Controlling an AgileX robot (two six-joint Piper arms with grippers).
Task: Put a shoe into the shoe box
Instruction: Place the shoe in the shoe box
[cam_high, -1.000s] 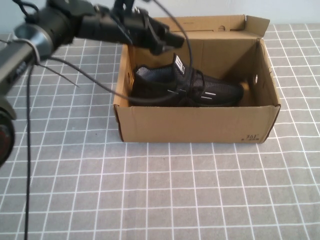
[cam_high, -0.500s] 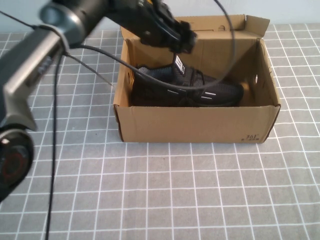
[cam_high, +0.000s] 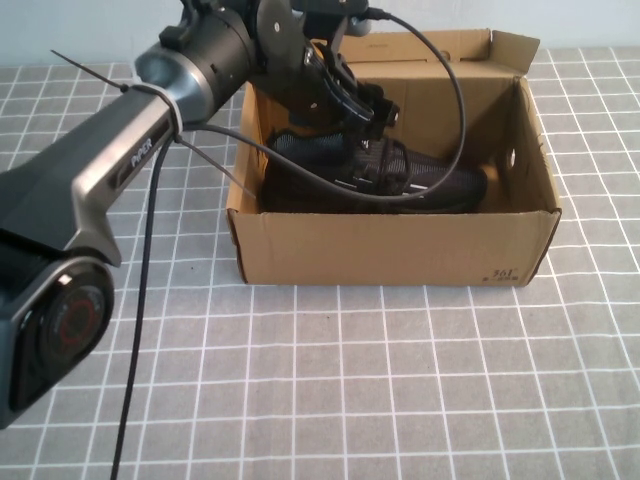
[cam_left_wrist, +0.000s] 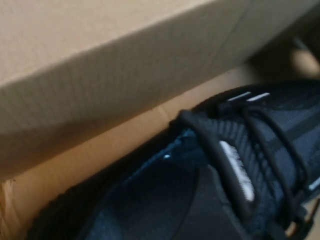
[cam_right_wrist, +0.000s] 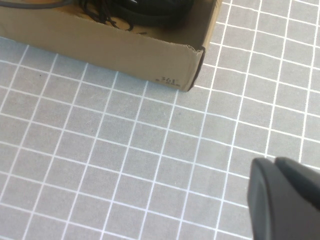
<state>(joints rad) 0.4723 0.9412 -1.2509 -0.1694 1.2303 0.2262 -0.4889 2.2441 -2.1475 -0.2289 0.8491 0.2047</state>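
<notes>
Shoe box sits open on gridded worktop, lid flap up at far side. Shoe lies inside on box floor, toe right, heel left.

Half second back my left gripper hung above box's far-left corner; now dropped lower, over shoe collar, cable draped across laces. Cannot tell whether my left fingers are apart or closed, or holding anything; my right ones are closed, not holding anything.

Right gripper hovers over worktop near box's right corner, off to side.

Judgement: placement looks done, or final nudge.

One shoe lies inside one shoe box. Two grippers count here: the left gripper at the box's 11 o'clock, the right gripper over the grid cloth.
</notes>
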